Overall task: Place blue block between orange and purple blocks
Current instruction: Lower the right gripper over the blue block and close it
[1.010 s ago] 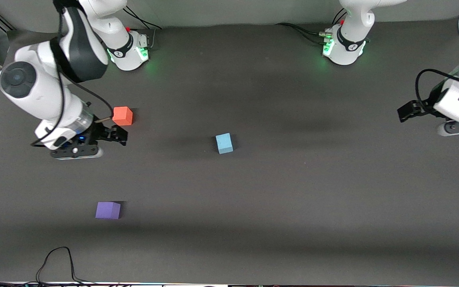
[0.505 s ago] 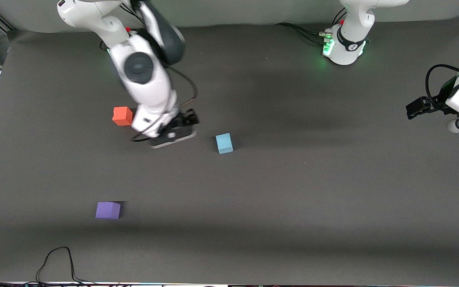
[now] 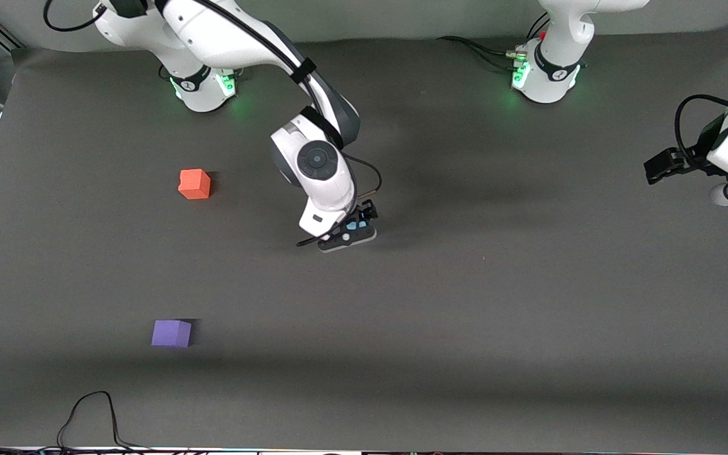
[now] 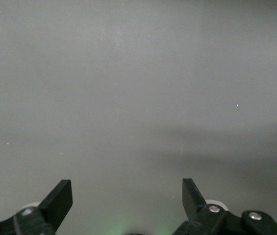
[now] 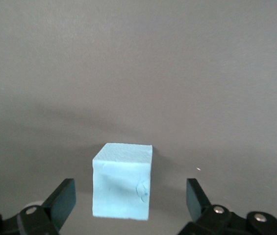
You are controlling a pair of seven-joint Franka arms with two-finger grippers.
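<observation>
Having swung from beside the orange block [image 3: 194, 184], the right claw [image 3: 356, 225] now hangs wide over the blue block [image 5: 122, 180] mid-table, ready to descend; the left claw [image 4: 127, 201] waits, wide.

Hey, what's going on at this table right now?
The right gripper is open over the blue block, fingers apart on either side and not yet closed on it. The orange block and purple block sit apart toward the right arm's end, purple nearer the camera. The left gripper waits open at its own end.
</observation>
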